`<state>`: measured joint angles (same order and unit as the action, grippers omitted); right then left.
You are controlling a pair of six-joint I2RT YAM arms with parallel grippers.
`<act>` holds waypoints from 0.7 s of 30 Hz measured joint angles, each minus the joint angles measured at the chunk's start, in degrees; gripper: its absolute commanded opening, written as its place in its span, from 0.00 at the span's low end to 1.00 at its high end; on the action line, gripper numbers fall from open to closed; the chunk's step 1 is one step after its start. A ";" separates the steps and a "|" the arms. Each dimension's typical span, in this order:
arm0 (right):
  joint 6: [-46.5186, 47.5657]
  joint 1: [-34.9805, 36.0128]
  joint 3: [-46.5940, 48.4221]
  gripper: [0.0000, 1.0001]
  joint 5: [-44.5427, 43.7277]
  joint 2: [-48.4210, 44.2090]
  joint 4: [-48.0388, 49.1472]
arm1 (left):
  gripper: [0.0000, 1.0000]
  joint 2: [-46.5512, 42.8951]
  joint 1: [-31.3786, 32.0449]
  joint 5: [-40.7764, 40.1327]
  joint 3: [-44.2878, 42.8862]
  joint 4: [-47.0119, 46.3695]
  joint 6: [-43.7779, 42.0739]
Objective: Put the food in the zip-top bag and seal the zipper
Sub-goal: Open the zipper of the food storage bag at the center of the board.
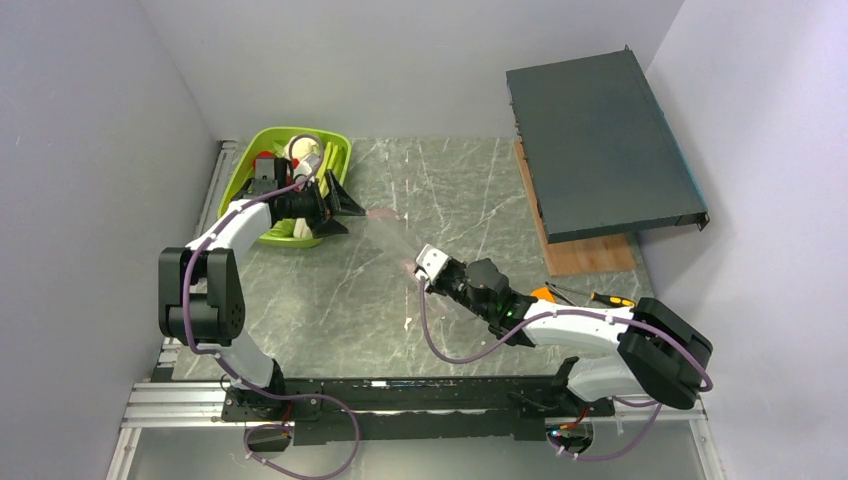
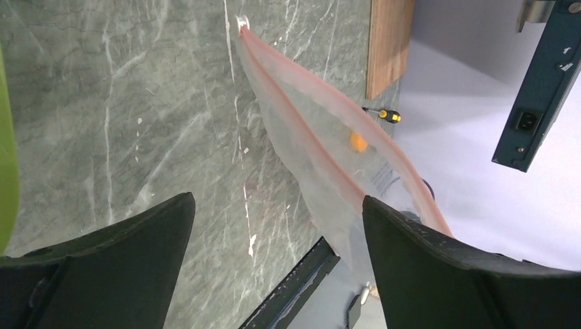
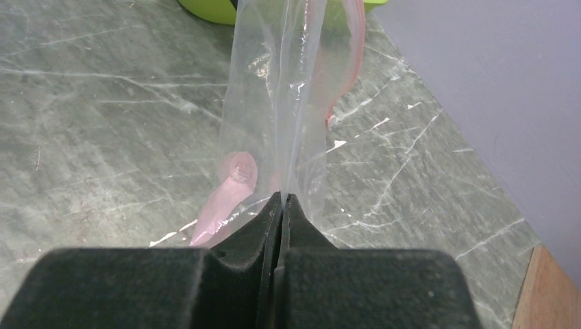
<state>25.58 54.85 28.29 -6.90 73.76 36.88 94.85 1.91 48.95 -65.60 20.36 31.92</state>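
the zip-top bag (image 1: 395, 240) was held mid-table, clamped in the right gripper (image 3: 282, 205) (mouth unsealed). the left gripper (image 1: 342, 207) was spread empty beside the tray (image 1: 245, 165), where the food (image 1: 303, 155) seemingly lay. loading was judged not begun; the bag's free edge was to be grasped next.

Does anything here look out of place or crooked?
A dark equipment case lies askew over a wooden board at the right of the table, and a yellow-handled screwdriver lies loose near the right arm.

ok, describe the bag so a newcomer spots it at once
Start at the grey marble table; look mid-table, right of the green tray. The bag is clear plastic, pinched by the right gripper. Only it has a pink strip along its mouth.
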 measured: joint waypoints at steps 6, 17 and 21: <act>0.48 0.76 0.00 0.00 0.22 0.79 -0.35 | 0.90 -0.20 0.00 -0.13 0.00 0.13 -0.63; 1.51 1.57 0.04 0.00 -0.33 2.01 -0.39 | 0.61 0.31 2.49 2.62 0.00 -1.09 0.33; 1.73 1.90 0.35 0.00 -1.57 2.32 -0.39 | 0.50 0.70 3.65 2.69 0.00 -0.83 0.24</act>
<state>27.31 56.75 28.64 -8.47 76.07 36.49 95.55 5.56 51.64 -65.60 19.53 32.16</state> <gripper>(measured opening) 0.007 0.573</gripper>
